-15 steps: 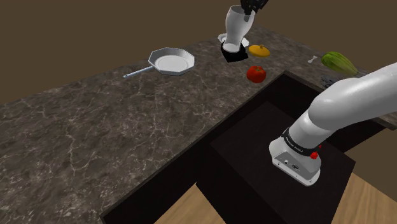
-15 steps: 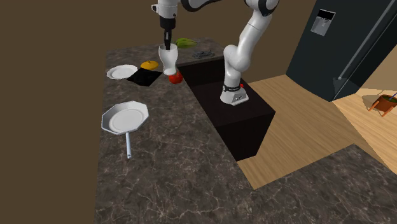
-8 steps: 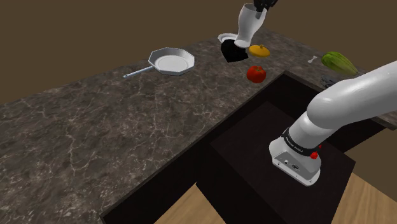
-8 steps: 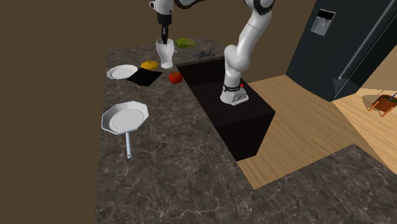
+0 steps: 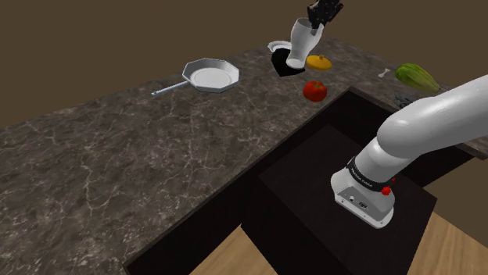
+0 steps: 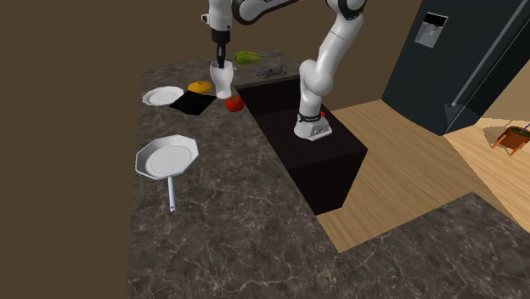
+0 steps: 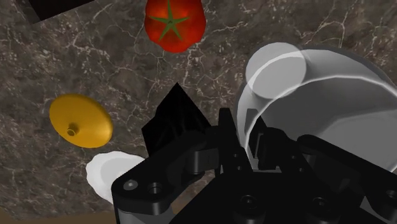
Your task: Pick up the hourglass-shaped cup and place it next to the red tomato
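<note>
Jaws: closed to a narrow gap on the rim of the cup, one black finger inside the wall and one outside it.
Gripper (image 5: 316,28) (image 6: 220,60) (image 7: 249,137): points down over the far end of the counter, gripping the cup from above by its upper edge.
Hourglass-shaped cup (image 5: 299,44) (image 6: 223,81) (image 7: 318,114): white and narrow-waisted, hanging tilted below the fingers; in the shoulder view its base is over the black mat; whether it is clear of the surface cannot be told for sure.
Red tomato (image 5: 315,91) (image 6: 233,104) (image 7: 174,22): on the dark marbled countertop (image 5: 117,156), near the cup but apart from it, at the edge by the black stand (image 5: 344,195).
Yellow fruit (image 5: 318,62) (image 6: 199,87) (image 7: 81,119): on the counter, just beside the cup in the shoulder view.
Black mat (image 5: 286,64) (image 6: 194,104): flat on the counter, with a white plate (image 6: 163,96) (image 7: 108,172) next to it.
Pan (image 5: 209,76) (image 6: 167,158): white and eight-sided, well apart from the cup.
Green squash (image 5: 416,76): at the far end of the counter, beyond the arm.
</note>
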`<state>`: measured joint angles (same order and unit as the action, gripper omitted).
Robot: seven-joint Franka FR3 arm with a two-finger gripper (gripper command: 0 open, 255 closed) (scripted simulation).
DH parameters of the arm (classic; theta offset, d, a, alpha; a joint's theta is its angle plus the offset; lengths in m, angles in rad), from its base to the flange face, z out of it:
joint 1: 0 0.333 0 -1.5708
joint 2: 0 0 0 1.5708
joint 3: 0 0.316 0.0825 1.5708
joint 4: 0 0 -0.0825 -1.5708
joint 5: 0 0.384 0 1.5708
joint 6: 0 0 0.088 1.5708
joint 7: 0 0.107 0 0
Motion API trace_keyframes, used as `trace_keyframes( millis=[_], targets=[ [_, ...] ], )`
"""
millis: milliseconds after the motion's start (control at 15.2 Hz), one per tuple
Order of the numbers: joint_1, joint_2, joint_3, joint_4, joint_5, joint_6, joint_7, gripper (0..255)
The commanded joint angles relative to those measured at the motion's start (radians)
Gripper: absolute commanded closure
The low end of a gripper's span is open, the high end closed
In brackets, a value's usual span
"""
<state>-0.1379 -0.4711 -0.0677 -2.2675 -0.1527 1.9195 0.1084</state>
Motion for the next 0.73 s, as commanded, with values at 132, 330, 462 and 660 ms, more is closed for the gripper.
trace_keyframes(
  millis=[132,330,462,660],
  targets=[
    [-0.001,0.002,-0.001,-0.049,-0.003,0.052,0.007,255],
    [-0.002,0.006,-0.003,-0.086,-0.006,0.093,0.011,255],
    [-0.002,0.010,-0.004,-0.110,-0.008,0.120,0.015,255],
    [-0.003,0.018,-0.005,-0.143,-0.012,0.162,0.019,255]
  ],
)
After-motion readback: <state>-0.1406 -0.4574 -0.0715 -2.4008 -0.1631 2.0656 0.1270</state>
